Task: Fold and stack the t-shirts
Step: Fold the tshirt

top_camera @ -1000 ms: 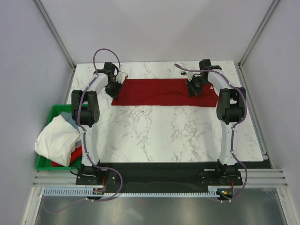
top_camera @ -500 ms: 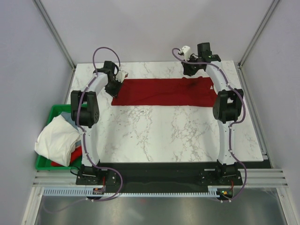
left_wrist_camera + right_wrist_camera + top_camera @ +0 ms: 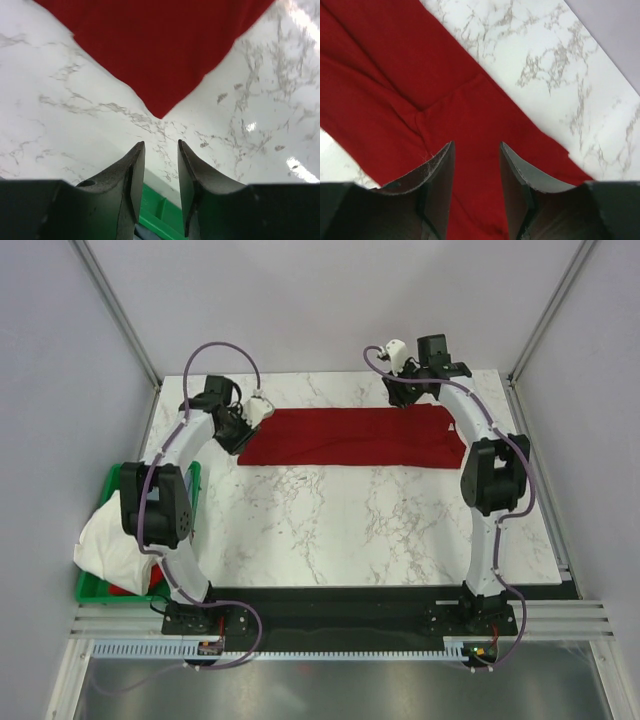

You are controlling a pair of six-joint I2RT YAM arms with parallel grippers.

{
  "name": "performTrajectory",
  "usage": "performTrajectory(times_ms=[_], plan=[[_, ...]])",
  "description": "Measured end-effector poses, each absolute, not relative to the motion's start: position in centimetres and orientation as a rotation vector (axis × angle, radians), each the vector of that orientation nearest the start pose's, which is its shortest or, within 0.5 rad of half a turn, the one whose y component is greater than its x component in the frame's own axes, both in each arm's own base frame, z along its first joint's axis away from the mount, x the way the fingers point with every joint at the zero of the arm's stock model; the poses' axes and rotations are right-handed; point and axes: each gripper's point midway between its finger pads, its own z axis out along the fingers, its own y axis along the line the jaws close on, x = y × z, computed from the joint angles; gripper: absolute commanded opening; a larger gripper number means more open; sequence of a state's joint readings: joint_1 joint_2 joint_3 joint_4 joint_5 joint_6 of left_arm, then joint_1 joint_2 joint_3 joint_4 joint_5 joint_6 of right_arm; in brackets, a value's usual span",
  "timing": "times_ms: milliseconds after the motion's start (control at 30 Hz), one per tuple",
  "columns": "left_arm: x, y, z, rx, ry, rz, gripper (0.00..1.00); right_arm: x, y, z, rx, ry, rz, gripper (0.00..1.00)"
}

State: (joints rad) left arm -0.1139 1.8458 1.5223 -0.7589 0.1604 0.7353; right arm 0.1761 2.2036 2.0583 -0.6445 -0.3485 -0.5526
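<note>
You've got L gripper [image 3: 161, 145] & R gripper [image 3: 477, 146] both part-open, empty; dark red cloth t-shirt [image 3: 350, 437] lies flat on white marble table [image 3: 380, 530].

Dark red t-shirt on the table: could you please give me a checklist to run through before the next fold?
1. The dark red t-shirt lies wholly on the table: ok.
2. Cloth smooth: not ok, a crease shows in the right wrist view.
3. The left gripper is open and empty, just off the shirt's corner: ok.
4. The right gripper is open and empty, above the shirt: ok.
5. Shirt compact enough to stack: not ok, it is a long band.
6. How many tees wait in the green bin: cannot tell; a white t-shirt covers them.
</note>
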Motion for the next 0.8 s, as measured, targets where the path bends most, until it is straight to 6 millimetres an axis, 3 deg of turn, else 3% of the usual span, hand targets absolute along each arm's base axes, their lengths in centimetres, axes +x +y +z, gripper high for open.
performTrajectory(times_ms=[133,300,600,800], plan=[[41.1,-4.4,7.3,1.325,2.388,-0.011,0.4,53.4,12.2,16.9,-0.954,2.109,0.208,0.49],[41.9,-4.4,4.7,1.407,2.395,-0.025,0.41,51.4,12.2,18.6,-0.958,2.091,0.206,0.49],[45.1,-4.9,3.7,1.407,2.358,-0.004,0.41,49.1,12.1,16.5,-0.989,2.154,0.224,0.49],[45.0,-5.4,2.5,1.432,2.37,-0.02,0.4,48.7,11.8,15.7,-1.004,2.173,0.214,0.49]])
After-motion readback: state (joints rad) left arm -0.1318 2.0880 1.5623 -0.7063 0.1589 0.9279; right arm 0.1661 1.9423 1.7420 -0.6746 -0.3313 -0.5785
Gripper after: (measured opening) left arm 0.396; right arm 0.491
